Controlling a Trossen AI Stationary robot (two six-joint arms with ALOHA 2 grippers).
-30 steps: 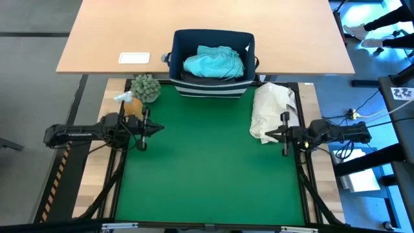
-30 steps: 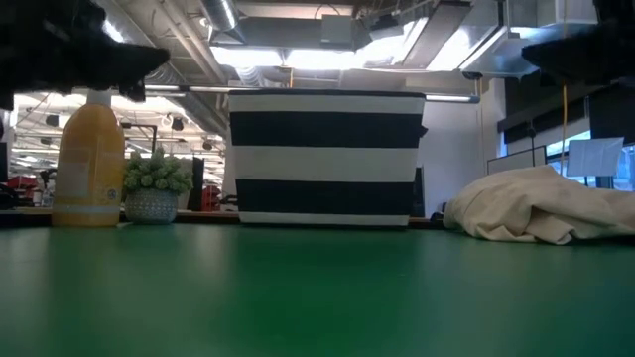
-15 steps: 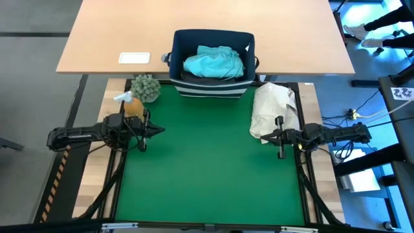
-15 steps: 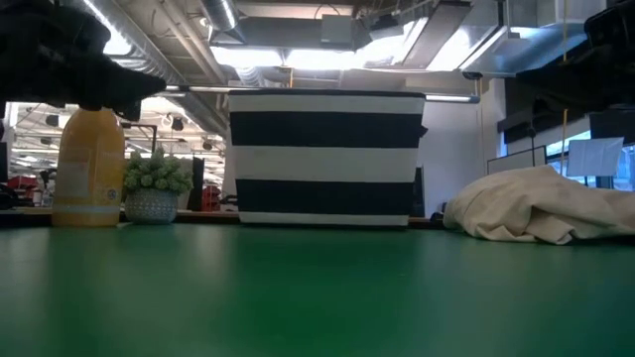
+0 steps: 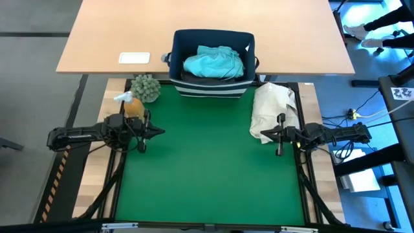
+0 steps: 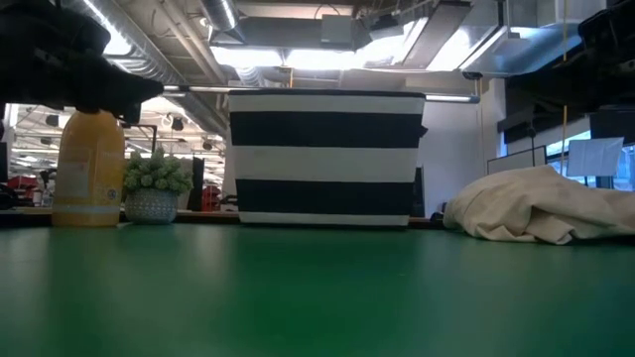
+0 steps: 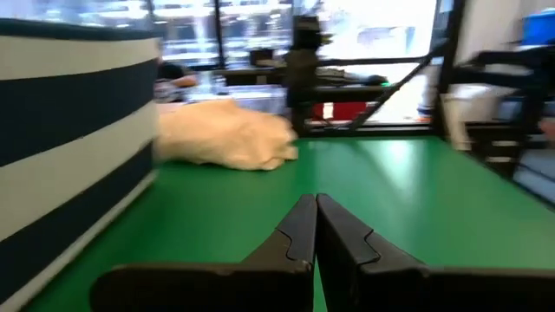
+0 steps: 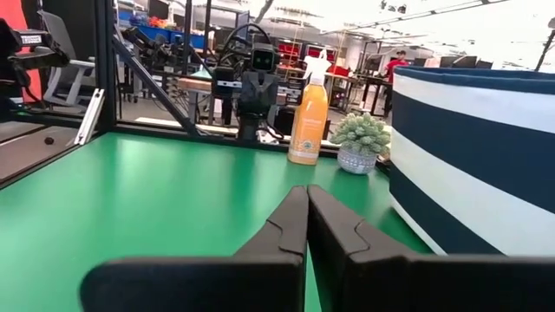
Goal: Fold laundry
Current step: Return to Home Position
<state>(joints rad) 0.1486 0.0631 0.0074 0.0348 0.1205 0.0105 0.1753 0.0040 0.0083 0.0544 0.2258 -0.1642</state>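
Observation:
A turquoise garment (image 5: 213, 63) of the laundry lies inside the navy bin (image 5: 212, 39) with a striped base (image 6: 325, 159) at the table's far edge. My left gripper (image 5: 158, 130) hovers shut at the green mat's left edge, pointing level toward the right. My right gripper (image 5: 264, 135) hovers shut at the mat's right edge, pointing level toward the left, beside the cream-beige cloth bundle (image 5: 274, 110). Nothing is between either pair of fingers, as the left wrist view (image 7: 315, 227) and right wrist view (image 8: 307, 218) show.
An orange spray bottle (image 5: 131, 105) and a small potted plant (image 5: 146, 87) stand at the mat's far left corner. The cream bundle (image 6: 541, 204) lies on the far right of the green mat (image 5: 207, 168). A wooden table (image 5: 129, 26) with a white card (image 5: 134, 57) stands behind.
My right gripper has moved a little toward the table's left, out over the mat's edge beside the cream bundle, and sunk slightly. My left gripper has sunk slightly. Both stay shut. No cloth has moved.

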